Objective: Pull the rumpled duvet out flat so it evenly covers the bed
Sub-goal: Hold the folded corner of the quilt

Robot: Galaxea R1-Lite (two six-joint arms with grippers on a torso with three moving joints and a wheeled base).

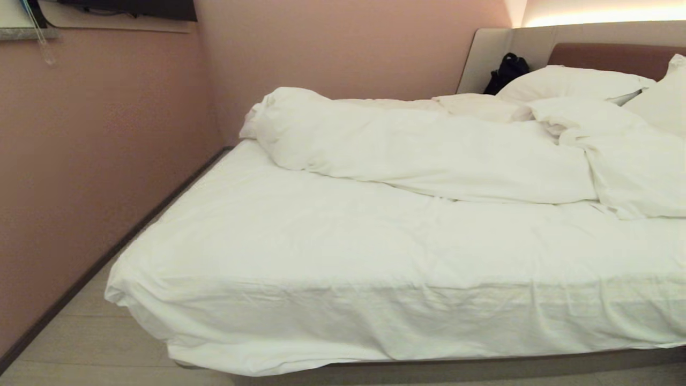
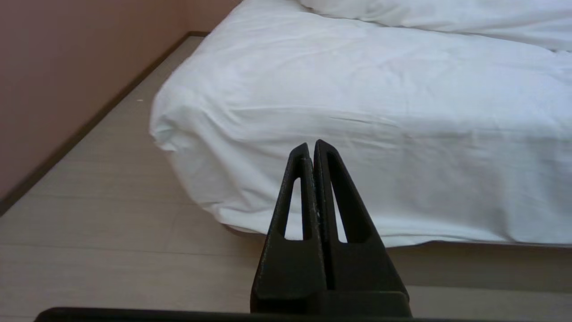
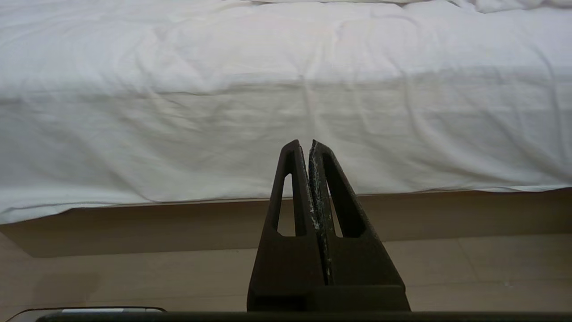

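Pink-walled room: duvet bunched lengthwise (far side) on bed; both jaws closed.

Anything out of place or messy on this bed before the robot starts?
Yes. The duvet is bunched in a rumpled roll along the far side of the bed, leaving the sheet on the near side bare. A black bag sits against the headboard surround beside the pillows.

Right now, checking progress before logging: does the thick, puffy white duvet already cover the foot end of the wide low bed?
No. The duvet lies bunched along the far side, leaving the near part of the bed's sheeted foot end bare.
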